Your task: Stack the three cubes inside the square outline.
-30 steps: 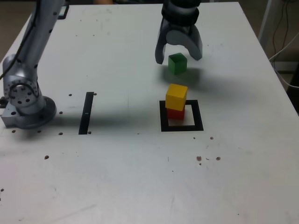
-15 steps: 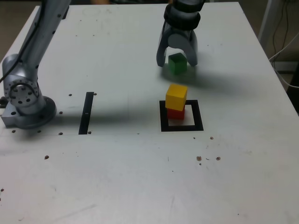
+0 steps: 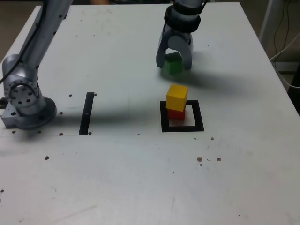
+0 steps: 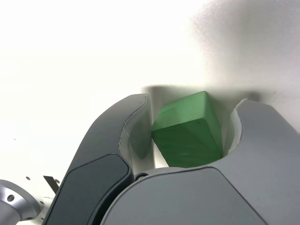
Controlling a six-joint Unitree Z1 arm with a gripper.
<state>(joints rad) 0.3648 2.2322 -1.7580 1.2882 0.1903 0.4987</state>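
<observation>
Gripper point(image 3: 174, 62): grey curved jaws lowered around the green cube point(image 3: 172, 64) on the white table point(image 3: 140, 178), partly closed; in the wrist view the cube point(image 4: 187, 133) sits between them with narrow gaps showing at each side, so a firm grasp cannot be told. Yellow cube point(image 3: 176, 97) stacked on red cube point(image 3: 176, 114), matte and plain, inside the black square outline point(image 3: 182, 127), near the gripper. Thin black bar point(image 3: 87, 113) and arm base point(image 3: 26, 101) lie well apart toward the exterior view's left; bare tabletop in front.

one cube point(image 3: 172, 64) sits between the pincer's point(image 3: 174, 63) jaws; nearer the camera, two cubes point(image 3: 176, 102) stand stacked in the square outline point(image 3: 182, 127), well apart.
</observation>
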